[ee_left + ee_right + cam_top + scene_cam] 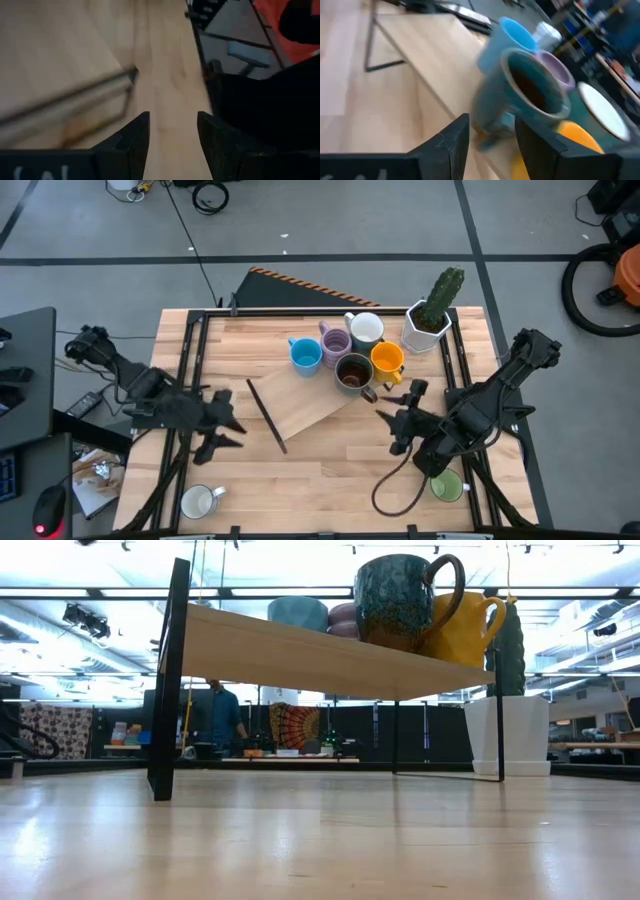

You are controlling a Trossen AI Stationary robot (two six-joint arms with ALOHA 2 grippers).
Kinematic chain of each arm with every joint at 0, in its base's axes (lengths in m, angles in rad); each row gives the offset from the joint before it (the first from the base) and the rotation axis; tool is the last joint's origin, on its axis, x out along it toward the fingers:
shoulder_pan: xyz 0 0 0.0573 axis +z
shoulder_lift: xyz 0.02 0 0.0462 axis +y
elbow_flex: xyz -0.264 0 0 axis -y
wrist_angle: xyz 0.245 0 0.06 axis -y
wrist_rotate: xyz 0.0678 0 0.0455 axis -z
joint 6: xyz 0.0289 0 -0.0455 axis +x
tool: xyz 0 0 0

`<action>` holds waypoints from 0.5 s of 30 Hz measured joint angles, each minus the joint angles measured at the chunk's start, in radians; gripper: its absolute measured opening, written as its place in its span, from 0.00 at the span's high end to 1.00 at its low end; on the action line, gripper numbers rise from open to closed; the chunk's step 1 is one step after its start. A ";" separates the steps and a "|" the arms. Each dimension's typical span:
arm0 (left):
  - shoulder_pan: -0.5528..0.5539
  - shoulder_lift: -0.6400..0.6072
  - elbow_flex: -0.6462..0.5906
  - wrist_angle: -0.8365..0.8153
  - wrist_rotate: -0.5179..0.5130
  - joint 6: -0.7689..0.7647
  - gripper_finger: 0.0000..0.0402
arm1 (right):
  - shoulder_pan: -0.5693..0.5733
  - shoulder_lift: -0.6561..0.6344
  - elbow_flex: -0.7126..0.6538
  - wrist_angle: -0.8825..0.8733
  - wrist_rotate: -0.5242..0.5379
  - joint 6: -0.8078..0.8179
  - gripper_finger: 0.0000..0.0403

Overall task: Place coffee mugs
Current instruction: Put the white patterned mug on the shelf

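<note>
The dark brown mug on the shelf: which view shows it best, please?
The low view: the dark brown mug stands side-on, handle in profile. The high view shows only its rim, inside and handle from above; the right wrist view blurs it; the left wrist view misses it.

The high view looks straight down on the shelf (300, 405), the low view level beneath it, each wrist view close; all share the shelf.

Grey floor (420, 230) (dark seams), dark desk (25, 380) beside table, ceiling strip lights (90, 592).
</note>
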 joint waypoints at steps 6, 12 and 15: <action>-0.087 0.062 -0.009 -0.111 0.005 -0.331 0.57 | -0.053 0.000 -0.139 0.422 -0.147 -0.312 0.61; -0.158 0.144 -0.010 -0.119 0.020 -0.548 0.57 | -0.124 -0.008 -0.265 0.748 -0.369 -0.521 0.63; -0.189 0.184 -0.007 -0.083 0.038 -0.615 0.57 | -0.147 -0.039 -0.305 0.822 -0.399 -0.591 0.64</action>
